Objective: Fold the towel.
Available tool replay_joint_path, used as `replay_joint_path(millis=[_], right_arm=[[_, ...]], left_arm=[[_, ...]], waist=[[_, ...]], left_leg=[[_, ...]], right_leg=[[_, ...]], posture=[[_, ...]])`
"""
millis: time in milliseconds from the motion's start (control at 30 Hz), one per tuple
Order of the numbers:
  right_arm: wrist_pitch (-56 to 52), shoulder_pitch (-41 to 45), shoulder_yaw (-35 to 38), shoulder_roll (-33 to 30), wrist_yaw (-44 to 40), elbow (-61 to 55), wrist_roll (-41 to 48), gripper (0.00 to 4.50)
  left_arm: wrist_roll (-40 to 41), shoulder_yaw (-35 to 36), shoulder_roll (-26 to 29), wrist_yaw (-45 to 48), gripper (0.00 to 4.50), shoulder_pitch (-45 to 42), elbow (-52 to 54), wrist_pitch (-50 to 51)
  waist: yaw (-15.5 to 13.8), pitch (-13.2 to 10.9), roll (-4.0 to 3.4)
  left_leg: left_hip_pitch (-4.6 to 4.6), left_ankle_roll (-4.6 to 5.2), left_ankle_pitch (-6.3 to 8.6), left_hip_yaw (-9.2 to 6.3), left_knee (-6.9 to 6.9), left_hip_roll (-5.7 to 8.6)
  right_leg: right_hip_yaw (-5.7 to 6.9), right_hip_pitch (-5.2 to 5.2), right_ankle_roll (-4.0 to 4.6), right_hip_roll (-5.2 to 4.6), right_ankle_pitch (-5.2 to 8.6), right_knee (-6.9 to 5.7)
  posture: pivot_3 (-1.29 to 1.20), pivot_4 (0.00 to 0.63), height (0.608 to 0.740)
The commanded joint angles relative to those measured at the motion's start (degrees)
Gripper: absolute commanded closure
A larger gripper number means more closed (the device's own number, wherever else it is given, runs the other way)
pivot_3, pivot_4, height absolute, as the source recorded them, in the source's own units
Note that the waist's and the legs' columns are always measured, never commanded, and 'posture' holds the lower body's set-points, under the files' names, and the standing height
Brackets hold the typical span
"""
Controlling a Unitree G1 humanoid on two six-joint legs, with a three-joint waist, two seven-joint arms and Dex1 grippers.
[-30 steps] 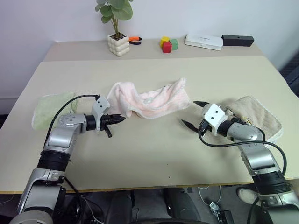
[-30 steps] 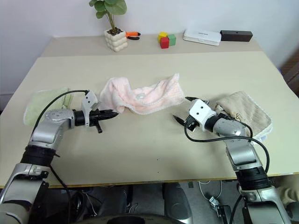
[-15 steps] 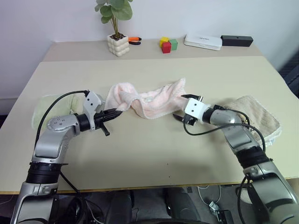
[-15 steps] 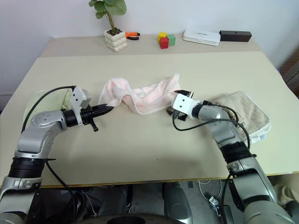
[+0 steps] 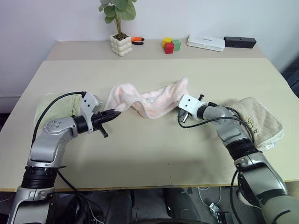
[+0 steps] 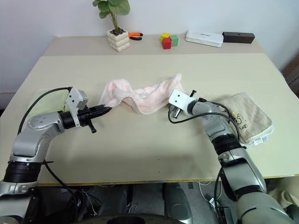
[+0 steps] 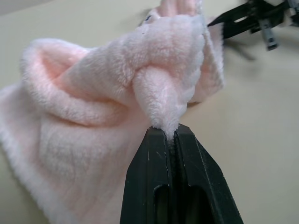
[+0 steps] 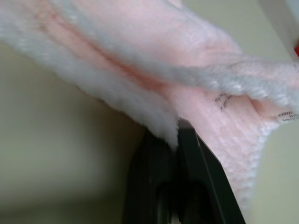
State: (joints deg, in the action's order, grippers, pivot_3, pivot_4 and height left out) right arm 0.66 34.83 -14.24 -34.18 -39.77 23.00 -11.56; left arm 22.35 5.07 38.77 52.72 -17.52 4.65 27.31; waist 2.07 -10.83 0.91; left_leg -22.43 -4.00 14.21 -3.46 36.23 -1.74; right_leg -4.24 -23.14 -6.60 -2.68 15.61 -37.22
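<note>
**Pink towel, bunched, pinched at both ends**

Item: towel (image 5: 148,99), pale pink terry, lying crumpled in a loose band across the middle of the table (image 5: 149,149). A small dark motif and a white tag show on its cloth in the right wrist view.

Left gripper (image 5: 115,113): fingers pressed together on a fold at the towel's left end; in the left wrist view the black fingers (image 7: 154,177) nip a rolled tuck of pink pile between them.

Right gripper (image 6: 171,110): closed on the towel's right-hand edge, the fingertips tucked in under the cloth; the right wrist view shows fluffy hem caught between its fingers (image 8: 198,163).

Other stock on the table:
- light green towel (image 5: 56,103), flat, at the left edge behind the left arm.
- tan towel (image 5: 257,122) with a dark motif, folded, under and beside the right forearm.
- potted plant (image 5: 120,39) in a white knobbly pot, far side.
- orange-handled tool (image 5: 137,40), just beside the pot.
- coloured blocks (image 5: 170,45), red, yellow and green, clustered.
- white flat box (image 5: 205,42) and black bar (image 5: 239,42), far right, next to each other.
</note>
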Motion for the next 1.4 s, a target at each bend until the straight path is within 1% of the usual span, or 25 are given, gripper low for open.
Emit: replay_joint_path(millis=[33, 100, 167, 267, 300, 400, 467, 533, 600, 633, 667, 733, 767, 833, 867, 900, 967, 1033, 1067, 1167, 1233, 1300, 1400], right_arm=[[-2.6, -4.6, 5.0, -6.6, -9.4, -11.0, 6.6, 4.43], [-2.9, -6.8, 6.2, -10.3, -12.8, -15.9, 8.2, 4.43], [-3.8, -8.0, 7.6, -12.4, -14.7, -19.6, 10.1, 4.43], [-4.5, -8.2, 8.9, -13.3, -16.5, -22.6, 12.3, 4.43], [-4.1, -6.8, 9.4, -12.4, -15.8, -21.5, 12.5, 4.43], [2.0, 0.1, 8.1, -9.9, -11.9, -12.9, 8.8, 4.43], [6.6, 6.8, 6.3, -7.6, -8.4, -4.3, 5.1, 4.43], [9.4, 14.0, 5.3, -5.0, -3.7, 4.5, 2.2, 4.43], [10.7, 21.3, 5.3, -2.9, 0.3, 11.9, 0.5, 4.43], [11.2, 24.6, 5.4, -2.1, 3.7, 15.5, -0.6, 4.43], [12.6, 27.6, 5.1, -1.6, 7.0, 18.7, -2.1, 4.43], [15.0, 31.9, 5.0, -1.2, 13.7, 23.4, -4.6, 4.43], [15.9, 33.4, 5.3, -1.1, 15.9, 25.2, -5.0, 4.43], [18.8, 34.8, 5.5, -1.7, 18.7, 27.1, -5.6, 4.43], [20.1, 34.8, 5.8, -2.1, 19.3, 27.4, -5.4, 4.43], [21.1, 34.3, 6.2, -2.5, 19.0, 27.3, -4.7, 4.43], [23.4, 29.0, 6.4, -3.5, 11.3, 21.7, -0.6, 4.43], [23.6, 25.3, 6.6, -4.3, 7.7, 17.1, 1.2, 4.43], [22.6, 23.0, 7.1, -4.7, 6.3, 14.3, 2.4, 4.43], [19.6, 12.1, 6.3, -6.8, -2.1, 3.7, 6.3, 4.43], [18.0, 3.8, 6.7, -8.9, -4.5, -3.0, 7.4, 4.43], [16.3, -3.5, 7.7, -11.3, -5.6, -8.5, 7.9, 4.43], [13.3, -9.3, 9.6, -13.5, -7.0, -14.1, 9.7, 4.43]], left_arm=[[2.5, 4.7, 4.5, 3.9, 4.50, 2.6, 1.5, -0.2], [2.7, 6.7, 5.9, 7.1, 4.50, 4.3, 0.4, -5.7], [3.4, 8.3, 6.5, 9.8, 4.50, 4.7, -0.9, -9.9], [3.2, 8.5, 6.4, 10.6, 4.50, 2.6, -4.1, -12.3], [1.2, 7.6, 5.9, 9.7, 4.50, 0.3, -6.9, -14.6], [-4.4, 4.5, 2.5, 5.7, 4.50, -10.6, -19.4, -22.5], [-10.3, 2.2, 0.2, 0.7, 4.50, -19.2, -30.6, -31.2], [-17.5, -0.1, -1.0, -7.8, 4.50, -28.1, -43.0, -40.3], [-20.4, 0.4, -2.2, -17.0, 4.50, -38.0, -53.9, -46.3], [-21.8, 0.5, -2.2, -21.6, 4.50, -42.0, -57.9, -48.7], [-23.3, 0.3, -1.8, -25.6, 4.50, -45.5, -61.3, -51.3], [-24.2, 0.8, -0.6, -29.4, 4.50, -50.2, -65.7, -54.8], [-24.1, 1.1, 0.0, -29.8, 4.50, -51.8, -67.4, -55.8], [-25.2, 0.3, 1.8, -30.4, 4.50, -53.4, -69.6, -58.6], [-25.2, 0.2, 2.7, -29.2, 4.50, -53.7, -70.2, -59.6], [-25.4, 0.0, 3.5, -28.3, 4.50, -53.7, -70.6, -60.7], [-24.2, 0.3, 4.6, -23.4, 4.50, -51.6, -70.5, -62.7], [-23.6, 0.4, 5.1, -20.4, 4.50, -49.7, -70.1, -64.2], [-22.7, 0.5, 5.2, -17.2, 4.50, -48.0, -69.6, -64.8], [-21.2, -0.7, 5.6, -7.2, 4.50, -40.6, -66.2, -68.2], [-18.1, -1.1, 6.2, 2.0, 4.50, -33.9, -62.1, -68.1], [-14.0, -0.6, 6.9, 9.7, 4.50, -27.6, -56.8, -65.6], [-11.3, 0.2, 8.3, 14.7, 4.50, -21.6, -50.3, -62.4]], waist=[[0.2, 0.0, -0.02], [0.3, -0.1, -0.10], [0.6, -0.1, -0.13], [0.6, -0.1, -0.13], [0.5, -0.1, -0.12], [0.2, -0.2, -0.07], [0.2, -0.2, -0.05], [0.4, -0.2, -0.02], [0.5, -0.2, 0.01], [0.6, -0.2, 0.04], [0.7, -0.2, 0.04], [0.9, -0.2, 0.03], [1.0, -0.2, 0.03], [1.2, -0.2, 0.01], [1.4, -0.2, 0.01], [1.5, -0.2, 0.01], [1.8, -0.2, 0.02], [1.9, -0.2, 0.00], [1.8, -0.2, -0.01], [1.8, -0.2, -0.05], [1.8, -0.2, -0.05], [1.8, -0.2, -0.05], [1.9, -0.3, -0.06]], left_leg=[[-0.01, 0.00, 0.00, 0.01, -0.03, 0.00], [-0.03, 0.02, 0.01, 0.02, -0.07, -0.01], [0.01, 0.02, 0.01, 0.06, -0.07, -0.03], [0.05, 0.02, 0.01, 0.06, -0.06, -0.06], [0.05, 0.02, 0.01, 0.05, -0.05, -0.06], [0.03, 0.01, 0.01, 0.06, 0.06, -0.03], [0.00, 0.00, 0.00, 0.06, 0.14, -0.01], [-0.03, -0.01, -0.01, 0.05, 0.13, 0.01], [-0.08, -0.01, -0.01, 0.06, 0.01, 0.01], [-0.12, -0.03, -0.02, 0.06, 0.00, 0.01], [-0.28, -0.03, -0.02, 0.06, -0.03, 0.01], [-0.90, -0.08, -0.05, 0.09, -0.04, 0.01], [-1.12, -0.34, -0.20, 0.12, -0.07, 0.01], [-1.21, -0.38, -0.22, 0.19, -0.20, 0.02], [-1.21, -0.38, -0.21, 0.21, -0.24, 0.01], [-1.21, -0.37, -0.21, 0.25, -0.31, 0.02], [-1.24, -0.36, -0.20, 0.27, -0.37, 0.02], [-1.24, -0.34, -0.19, 0.24, -0.25, 0.01], [-1.24, -0.32, -0.18, 0.25, -0.22, 0.02], [-1.12, -0.19, -0.12, 0.23, -0.06, 0.03], [-0.97, -0.25, -0.16, 0.20, 0.00, 0.02], [-0.89, -0.26, -0.17, 0.18, 0.06, 0.01], [-0.88, -0.26, -0.17, 0.17, 0.20, -0.01]], right_leg=[[0.00, -0.03, 0.00, 0.00, 0.00, 0.02], [-0.01, -0.08, 0.00, 0.00, 0.01, 0.03], [-0.01, -0.08, 0.01, 0.01, 0.01, 0.02], [-0.02, -0.08, 0.03, 0.07, 0.02, 0.00], [-0.02, -0.07, 0.04, 0.08, 0.02, -0.01], [-0.02, -0.01, 0.02, 0.06, 0.01, 0.01], [-0.01, 0.02, 0.00, 0.05, 0.00, 0.03], [0.00, -0.03, -0.01, 0.05, -0.02, 0.04], [-0.02, -0.15, -0.02, 0.04, -0.02, 0.06], [-0.01, -0.24, -0.02, 0.02, -0.03, 0.00], [-0.01, -0.42, -0.02, 0.02, -0.03, -0.01], [-0.02, -1.15, -0.01, -0.01, -0.03, -0.09], [-0.02, -1.44, -0.01, -0.02, -0.03, -0.10], [0.00, -1.58, -0.01, -0.07, -0.03, -0.09], [0.01, -1.58, -0.01, -0.07, -0.03, -0.07], [0.01, -1.58, -0.01, -0.09, -0.03, -0.04], [0.01, -1.57, -0.02, -0.09, -0.03, 0.01], [0.08, -1.47, -0.02, -0.08, -0.02, 0.00], [0.07, -1.45, -0.03, -0.10, -0.03, 0.00], [0.07, -1.34, -0.07, -0.10, -0.05, -0.12], [0.06, -1.22, -0.06, -0.07, -0.06, -0.31], [0.06, -1.17, -0.05, -0.05, -0.05, -0.47], [0.04, -1.19, -0.04, -0.02, -0.04, -0.65]], posture=[[0.00, 0.150, 0.740], [0.00, 0.150, 0.740], [0.00, 0.150, 0.740], [0.00, 0.150, 0.740], [0.00, 0.150, 0.740], [0.00, 0.150, 0.740], [0.00, 0.150, 0.740], [0.00, 0.150, 0.740], [0.00, 0.150, 0.740], [0.00, 0.150, 0.740], [0.00, 0.150, 0.740], [0.00, 0.150, 0.740], [0.00, 0.150, 0.740], [0.00, 0.150, 0.740], [0.00, 0.150, 0.740], [0.00, 0.150, 0.740], [0.00, 0.150, 0.740], [0.00, 0.150, 0.740], [0.00, 0.150, 0.740], [0.00, 0.150, 0.740], [0.00, 0.150, 0.740], [0.00, 0.150, 0.740], [0.00, 0.150, 0.740]])
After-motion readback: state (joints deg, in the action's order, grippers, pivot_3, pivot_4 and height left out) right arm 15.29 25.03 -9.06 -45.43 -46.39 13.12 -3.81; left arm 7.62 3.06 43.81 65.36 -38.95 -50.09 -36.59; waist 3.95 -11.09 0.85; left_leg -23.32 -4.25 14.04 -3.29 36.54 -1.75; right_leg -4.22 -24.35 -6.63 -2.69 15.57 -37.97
